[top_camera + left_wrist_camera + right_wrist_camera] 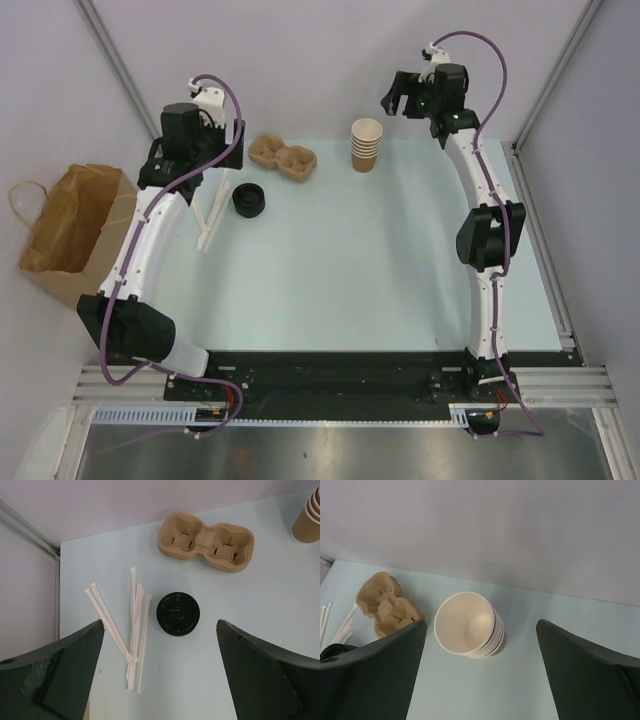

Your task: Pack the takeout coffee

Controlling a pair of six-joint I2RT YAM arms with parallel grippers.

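The takeout coffee does not show in any view. A black lid (248,200) (178,614) without a cup lies on the pale blue table. A stack of lidless tan paper cups (366,145) (467,625) stands at the back. My left gripper (195,160) (160,630) hangs open above the table, the black lid just ahead of its fingers and nothing between them. My right gripper (408,98) (481,625) is open high over the cup stack, with nothing held.
A brown moulded cup carrier (283,157) (206,541) (385,605) lies between the lid and the cups. Several white wrapped straws (208,218) (132,630) lie left of the lid. An open brown paper bag (70,230) stands off the table's left edge.
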